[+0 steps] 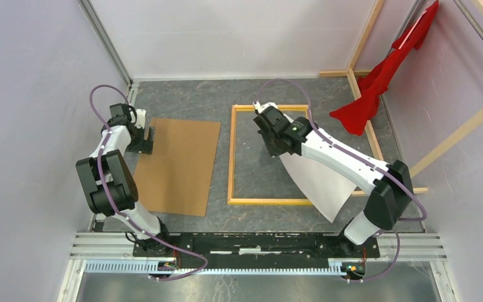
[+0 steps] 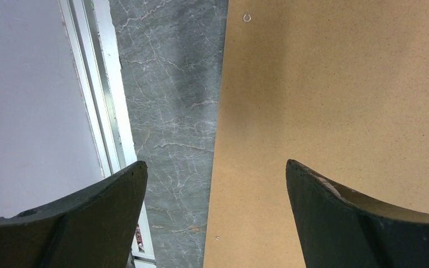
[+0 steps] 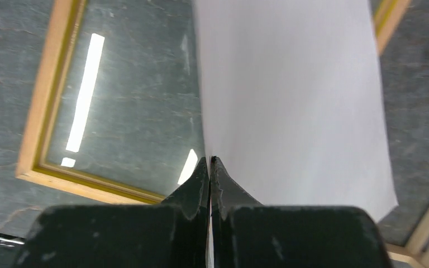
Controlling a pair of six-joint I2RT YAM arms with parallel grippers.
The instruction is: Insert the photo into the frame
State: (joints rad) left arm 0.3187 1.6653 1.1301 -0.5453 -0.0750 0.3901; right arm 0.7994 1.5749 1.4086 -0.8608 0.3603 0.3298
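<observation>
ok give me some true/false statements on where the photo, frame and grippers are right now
1. The right gripper is shut on an edge of the photo. True.
2. The photo lies flat inside the frame. False: it is held up by the right gripper, partly over the frame, white side up.
3. The left gripper is open and holds nothing. True.
4. The left gripper hangs over the frame. False: it is over the left edge of the brown backing sheet.
5. The red cloth lies on the backing sheet. False: it hangs on the wooden beams at the far right.
</observation>
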